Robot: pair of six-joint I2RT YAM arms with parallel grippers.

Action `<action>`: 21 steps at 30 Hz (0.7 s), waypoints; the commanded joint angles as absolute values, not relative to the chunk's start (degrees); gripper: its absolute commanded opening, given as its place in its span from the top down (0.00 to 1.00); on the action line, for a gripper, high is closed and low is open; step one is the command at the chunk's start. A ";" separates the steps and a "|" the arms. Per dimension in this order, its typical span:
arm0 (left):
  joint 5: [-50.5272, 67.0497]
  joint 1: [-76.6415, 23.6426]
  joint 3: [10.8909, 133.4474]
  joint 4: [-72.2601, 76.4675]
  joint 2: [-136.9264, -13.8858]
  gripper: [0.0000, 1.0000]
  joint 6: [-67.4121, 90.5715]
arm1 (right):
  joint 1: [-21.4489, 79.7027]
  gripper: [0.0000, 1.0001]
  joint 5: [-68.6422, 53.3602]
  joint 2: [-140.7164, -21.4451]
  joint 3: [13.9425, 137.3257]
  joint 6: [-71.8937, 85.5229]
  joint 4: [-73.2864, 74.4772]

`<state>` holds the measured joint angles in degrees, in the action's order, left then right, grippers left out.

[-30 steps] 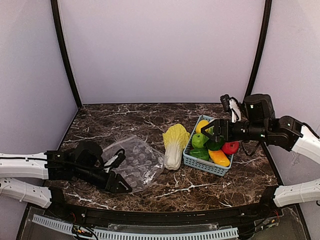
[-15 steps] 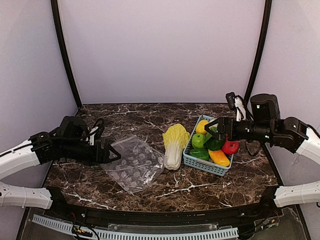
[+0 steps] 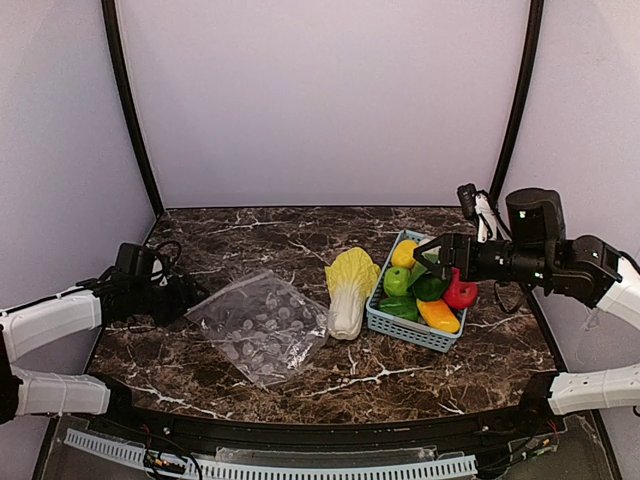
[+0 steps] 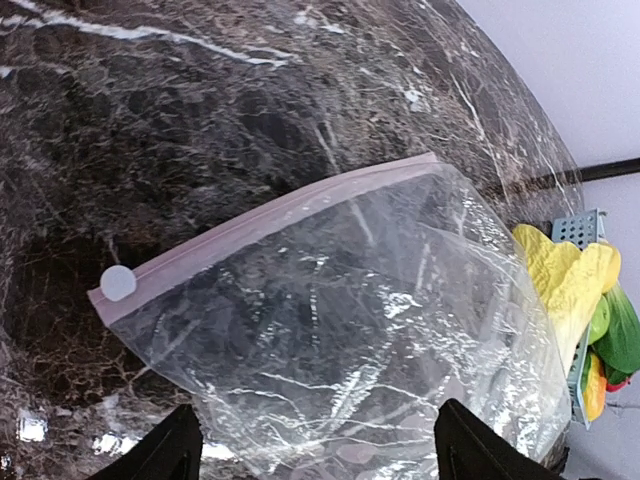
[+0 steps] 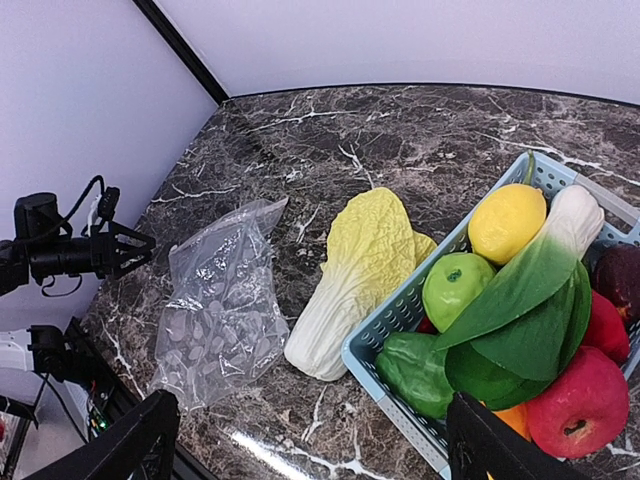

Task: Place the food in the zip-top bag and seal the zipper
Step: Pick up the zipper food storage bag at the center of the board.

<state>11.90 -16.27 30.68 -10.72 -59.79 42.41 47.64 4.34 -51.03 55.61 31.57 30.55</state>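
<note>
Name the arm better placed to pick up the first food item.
Right. The right fingers, open, hover at the blue basket beside the lemon and green apple; the left fingers, also open, sit across the table beside the zip-top bag.

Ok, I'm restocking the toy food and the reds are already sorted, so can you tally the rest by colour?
Green: 3 - green apple, dark green vegetable, leafy vegetable
Yellow: 2 - lemon, napa cabbage
Orange: 1 - orange pepper
Total: 6
</note>
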 commanded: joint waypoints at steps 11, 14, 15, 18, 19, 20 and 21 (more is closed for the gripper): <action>10.73 -9.54 19.78 -0.28 -61.08 0.36 46.39 | 48.16 0.09 5.64 -50.18 55.80 32.98 31.16; 10.25 -9.20 18.50 1.17 -61.07 0.40 46.69 | 48.16 0.09 5.43 -50.83 56.34 32.54 31.48; 10.14 -9.11 18.18 1.94 -61.25 0.41 46.72 | 48.16 0.09 5.40 -51.10 56.46 32.59 31.65; 10.94 -8.98 17.48 4.65 -63.53 0.45 47.07 | 48.16 0.09 5.01 -51.39 56.61 32.77 31.73; 11.94 -8.95 17.22 6.48 -64.11 0.48 47.18 | 48.16 0.09 4.93 -51.41 56.53 32.79 31.66; 12.52 -8.96 17.14 7.33 -65.27 0.50 47.48 | 48.18 0.09 5.03 -51.42 56.47 32.73 31.58; 13.33 -8.90 17.14 8.53 -65.77 0.54 47.65 | 48.15 0.09 5.16 -51.42 56.43 32.63 31.52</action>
